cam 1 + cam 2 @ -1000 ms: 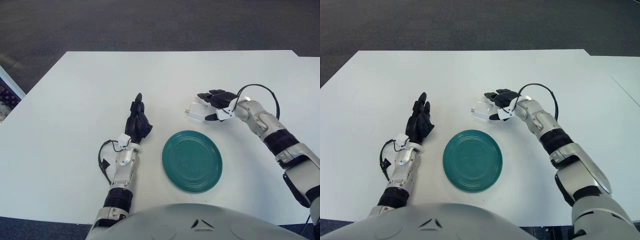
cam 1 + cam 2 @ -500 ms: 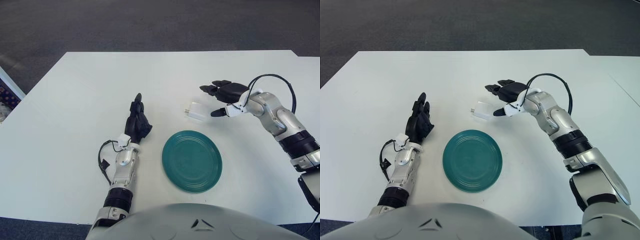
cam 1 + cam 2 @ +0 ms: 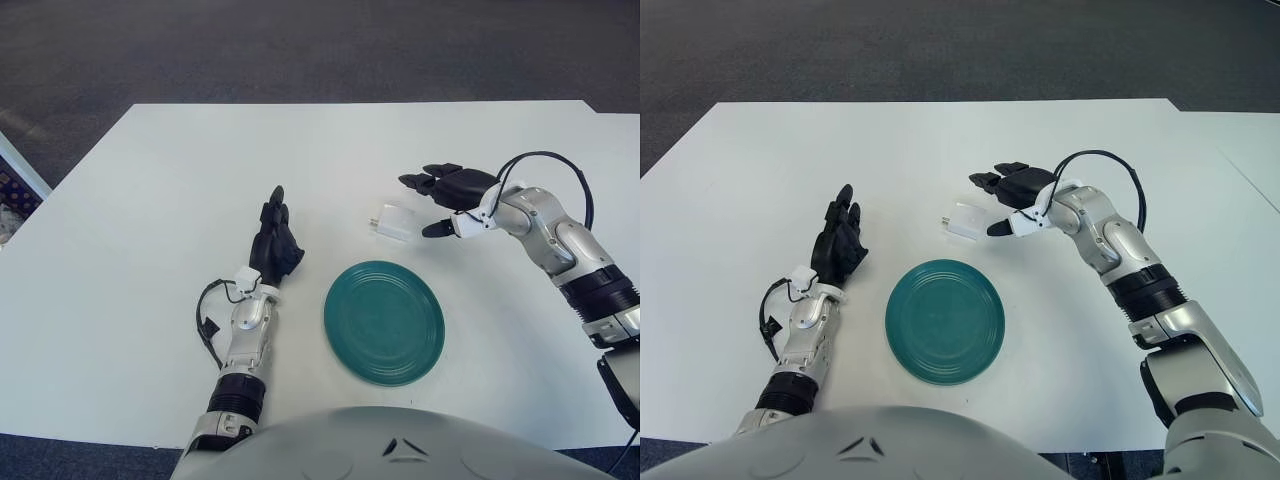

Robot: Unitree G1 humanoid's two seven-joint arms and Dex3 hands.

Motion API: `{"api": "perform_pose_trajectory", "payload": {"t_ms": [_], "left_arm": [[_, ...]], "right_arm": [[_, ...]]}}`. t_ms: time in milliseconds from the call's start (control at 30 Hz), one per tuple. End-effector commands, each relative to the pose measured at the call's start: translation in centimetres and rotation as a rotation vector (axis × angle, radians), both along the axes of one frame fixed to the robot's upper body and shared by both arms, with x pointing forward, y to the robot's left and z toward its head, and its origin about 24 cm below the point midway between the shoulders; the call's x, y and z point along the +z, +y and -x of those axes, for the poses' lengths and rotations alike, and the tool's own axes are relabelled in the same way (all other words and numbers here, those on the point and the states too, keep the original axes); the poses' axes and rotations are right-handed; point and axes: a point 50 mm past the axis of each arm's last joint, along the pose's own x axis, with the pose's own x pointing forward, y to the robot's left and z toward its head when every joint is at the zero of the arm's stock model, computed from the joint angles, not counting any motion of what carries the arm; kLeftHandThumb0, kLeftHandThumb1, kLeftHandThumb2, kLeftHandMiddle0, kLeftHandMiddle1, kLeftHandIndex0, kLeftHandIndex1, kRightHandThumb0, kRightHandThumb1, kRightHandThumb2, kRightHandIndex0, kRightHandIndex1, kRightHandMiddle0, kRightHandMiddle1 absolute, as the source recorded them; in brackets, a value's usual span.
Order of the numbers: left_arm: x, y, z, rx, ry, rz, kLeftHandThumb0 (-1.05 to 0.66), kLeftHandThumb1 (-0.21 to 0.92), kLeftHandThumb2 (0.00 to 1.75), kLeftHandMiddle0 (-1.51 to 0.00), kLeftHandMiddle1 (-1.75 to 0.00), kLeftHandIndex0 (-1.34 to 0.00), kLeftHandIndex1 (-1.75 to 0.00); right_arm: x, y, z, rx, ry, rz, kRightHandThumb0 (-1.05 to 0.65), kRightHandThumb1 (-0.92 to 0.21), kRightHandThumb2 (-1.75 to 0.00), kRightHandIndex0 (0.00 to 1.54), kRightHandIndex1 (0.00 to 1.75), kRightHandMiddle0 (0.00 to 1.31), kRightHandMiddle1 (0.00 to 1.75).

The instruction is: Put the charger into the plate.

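A small white charger (image 3: pixel 395 222) lies on the white table (image 3: pixel 150 180), just beyond the far edge of a round teal plate (image 3: pixel 384 321). My right hand (image 3: pixel 437 202) hovers just right of the charger with fingers spread, holding nothing; a small gap shows between its fingertips and the charger. My left hand (image 3: pixel 275 240) hovers above the table left of the plate, fingers extended and idle. The same scene shows in the right eye view, with the charger (image 3: pixel 965 220) beyond the plate (image 3: pixel 944 320).
A black cable (image 3: pixel 545 165) loops over my right wrist. A dark carpeted floor (image 3: pixel 300 50) lies beyond the table's far edge. A striped object (image 3: pixel 12 190) sits off the table's left edge.
One second ago my right hand was open at the charger; it has risen and drawn back to the right. The charger stays on the table. The left hand has not moved.
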Motion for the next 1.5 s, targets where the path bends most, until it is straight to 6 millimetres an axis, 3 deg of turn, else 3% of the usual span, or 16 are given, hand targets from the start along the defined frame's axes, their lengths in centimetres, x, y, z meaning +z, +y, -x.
{"api": "perform_pose_trajectory", "payload": {"t_ms": [0,1033,1467], "left_arm": [[-3.8,0.0,2.5,0.007,0.189,0.027,-0.98,0.92,0.99,0.0,0.0,0.0,-0.14],[-3.4,0.0,2.6,0.019,0.199,-0.038,-0.98,0.92,0.99,-0.02,-0.01,0.0,-0.12],[-2.9,0.2,2.9,0.023,0.195,-0.04,-0.97,0.92,0.97,0.0,0.0,0.0,-0.09]], "right_arm": [[0.4,0.5,-0.1,0.002,-0.006,-0.008,-1.05,-0.92,-0.61,0.0,0.0,0.0,0.0],[-2.1,4.3,-1.7,-0.095,0.03,-0.039,-1.05,-0.92,-0.65,0.0,0.0,0.0,0.0],[-4.9,5.3,-2.2,-0.21,0.029,-0.087,-1.05,-0.92,-0.68,0.0,0.0,0.0,0.0]]}}
